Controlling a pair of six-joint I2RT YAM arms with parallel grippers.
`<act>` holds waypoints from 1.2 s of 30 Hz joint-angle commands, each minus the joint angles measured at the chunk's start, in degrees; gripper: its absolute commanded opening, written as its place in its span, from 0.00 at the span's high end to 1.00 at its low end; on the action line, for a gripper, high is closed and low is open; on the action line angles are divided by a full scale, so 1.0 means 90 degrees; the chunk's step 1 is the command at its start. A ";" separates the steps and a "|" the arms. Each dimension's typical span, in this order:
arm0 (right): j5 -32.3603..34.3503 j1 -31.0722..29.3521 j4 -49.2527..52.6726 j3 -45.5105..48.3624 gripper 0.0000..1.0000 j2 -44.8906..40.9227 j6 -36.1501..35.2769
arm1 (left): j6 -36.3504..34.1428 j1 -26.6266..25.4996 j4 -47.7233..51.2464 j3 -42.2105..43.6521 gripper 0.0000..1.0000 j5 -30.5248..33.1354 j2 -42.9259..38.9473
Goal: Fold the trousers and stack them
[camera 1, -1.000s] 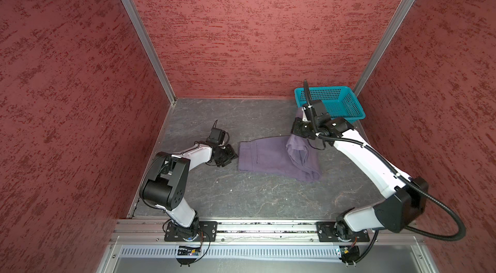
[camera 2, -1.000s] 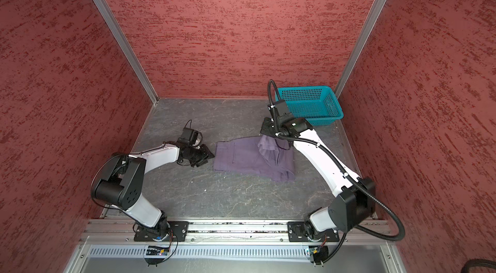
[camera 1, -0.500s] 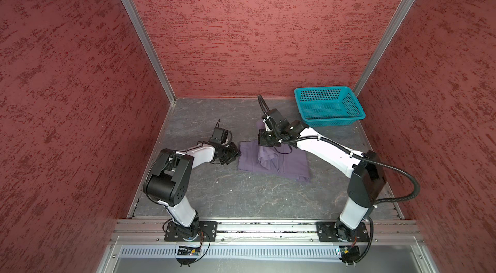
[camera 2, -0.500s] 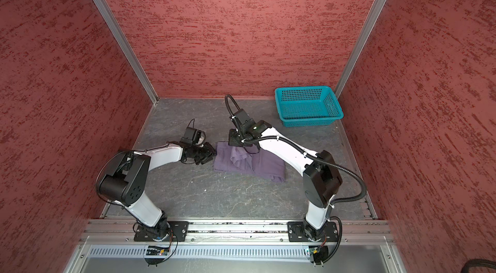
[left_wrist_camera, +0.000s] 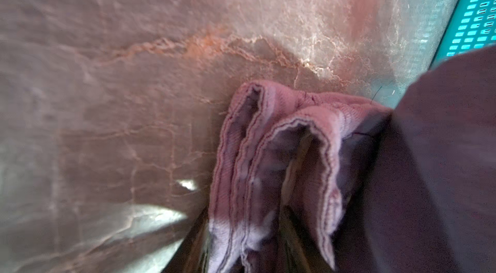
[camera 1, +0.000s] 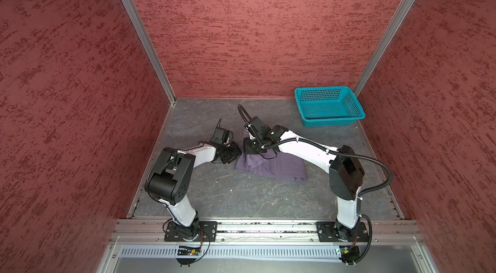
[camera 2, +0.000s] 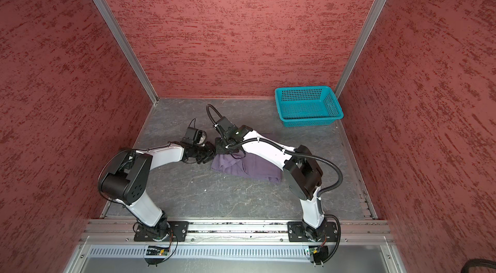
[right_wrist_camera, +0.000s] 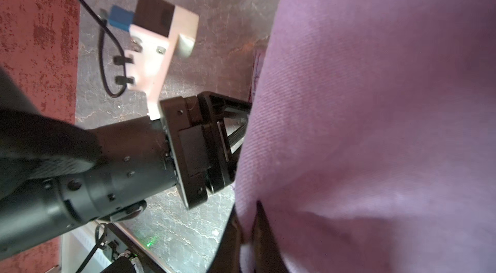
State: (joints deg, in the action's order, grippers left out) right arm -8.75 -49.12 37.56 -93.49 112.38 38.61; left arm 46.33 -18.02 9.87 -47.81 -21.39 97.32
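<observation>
Can see the trousers [camera 1: 271, 167] doubled into a flat, rumpled purple oblong on the table [camera 1: 241, 199] in both top views, well apart from the basket [camera 1: 330, 121] in the far right corner; would judge the folding part done, with cloth laid over cloth toward the left end and the layers not yet squared; cannot make out a neat finished packet, nor any stack to set it on; would reckon a further fold or a smoothing left, then the placing. Find the left gripper [camera 1: 236, 154] low at the cloth's left edge, touching it; in the left wrist view see the trousers [left_wrist_camera: 281, 137] bunched in ridges running down between its jaws, so take it as part open around them, not clamped. Find the right gripper [camera 1: 249, 148] just beside it, reaching across the middle to the far corner of that same end; in the right wrist view see cloth [right_wrist_camera: 375, 97] draped close in front and down past the jaws; cannot tell whether those jaws pinch the cloth or stand slack.
</observation>
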 commanded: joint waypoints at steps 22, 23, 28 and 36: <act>0.0055 0.0479 -0.0896 0.2925 0.98 -0.2359 -0.0526 | -0.0347 -0.0619 0.2865 -0.1038 0.56 0.1876 -0.2156; -0.0171 0.0478 -0.1201 0.3296 0.99 -0.2391 -0.0393 | -0.0338 -0.0854 0.2767 -0.1122 0.56 0.1782 -0.2001; -0.0613 0.0478 -0.2335 0.4536 1.00 -0.2458 0.0021 | -0.0045 -0.1511 0.2193 -0.1088 0.57 0.1435 -0.1105; -0.0302 0.0477 -0.2842 0.6042 1.00 -0.2773 0.0157 | 0.0591 -0.1492 0.1219 0.0008 0.66 0.1103 -0.0448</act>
State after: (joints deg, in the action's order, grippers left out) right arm -12.88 -44.80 16.27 -42.06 89.49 38.44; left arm 49.08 -31.97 22.41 -50.43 -10.90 92.51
